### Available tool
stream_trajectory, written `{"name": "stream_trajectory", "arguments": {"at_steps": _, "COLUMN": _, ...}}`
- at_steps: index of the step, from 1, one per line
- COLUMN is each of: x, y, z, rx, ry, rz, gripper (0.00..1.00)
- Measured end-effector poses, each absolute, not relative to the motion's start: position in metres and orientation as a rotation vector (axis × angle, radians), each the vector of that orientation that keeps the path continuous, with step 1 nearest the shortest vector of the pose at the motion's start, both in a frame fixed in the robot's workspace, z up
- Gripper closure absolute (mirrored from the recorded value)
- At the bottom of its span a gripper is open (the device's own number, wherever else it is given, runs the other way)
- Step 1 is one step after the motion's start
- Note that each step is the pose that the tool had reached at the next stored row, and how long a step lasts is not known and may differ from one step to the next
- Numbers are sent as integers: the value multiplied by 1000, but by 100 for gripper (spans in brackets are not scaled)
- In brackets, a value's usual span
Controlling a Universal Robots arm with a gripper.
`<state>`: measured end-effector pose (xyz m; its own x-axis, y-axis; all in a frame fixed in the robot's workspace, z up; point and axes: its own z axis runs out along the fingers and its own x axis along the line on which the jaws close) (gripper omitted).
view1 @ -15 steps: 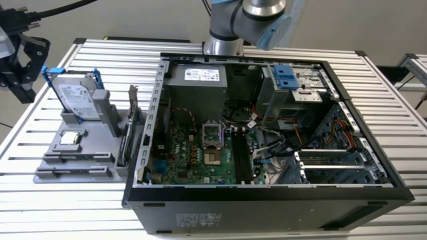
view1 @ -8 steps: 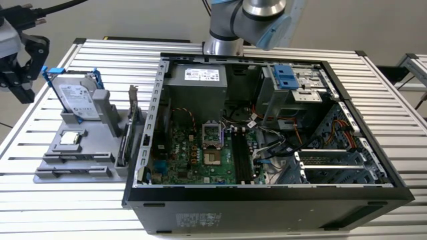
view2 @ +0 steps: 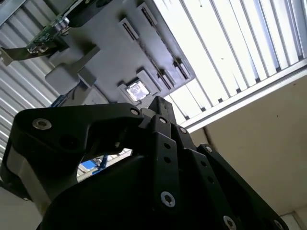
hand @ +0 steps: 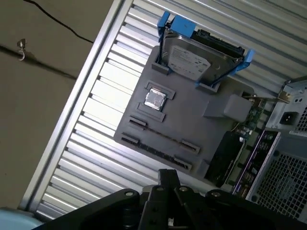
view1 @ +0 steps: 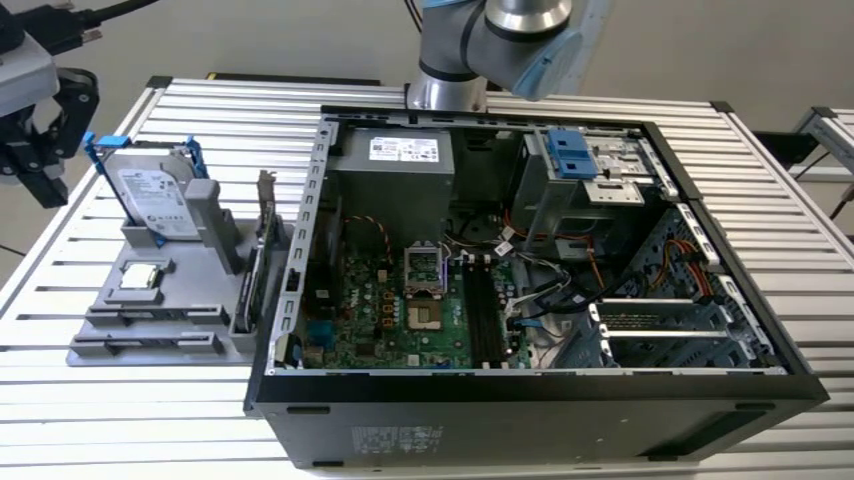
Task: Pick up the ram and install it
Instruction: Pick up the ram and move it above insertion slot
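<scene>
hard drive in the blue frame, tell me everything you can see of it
The hard drive is a silver, metal-looking slab with a pale label on its broad face. It is clipped into a blue frame that looks like plastic, with tabs jutting out at the corners. It stands on edge, leaning back a little, in a slot of the grey holder. The holder lies on the slatted table, to the exterior view's left of the open computer case. Only the frame and the holder touch it.

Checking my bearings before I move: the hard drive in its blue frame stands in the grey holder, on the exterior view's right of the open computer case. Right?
Wrong side. The exterior view shows the hard drive standing in the grey holder on the exterior view's left of the open computer case, not its right.
</scene>
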<state>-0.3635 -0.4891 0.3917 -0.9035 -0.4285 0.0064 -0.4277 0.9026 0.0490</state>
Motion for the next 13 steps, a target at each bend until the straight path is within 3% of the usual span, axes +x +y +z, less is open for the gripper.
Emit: {"name": "stream_trajectory", "arguments": {"at_steps": 13, "x": -364, "y": -489, "z": 392, "rx": 879, "ry": -2994, "rz": -71, "gripper": 100}}
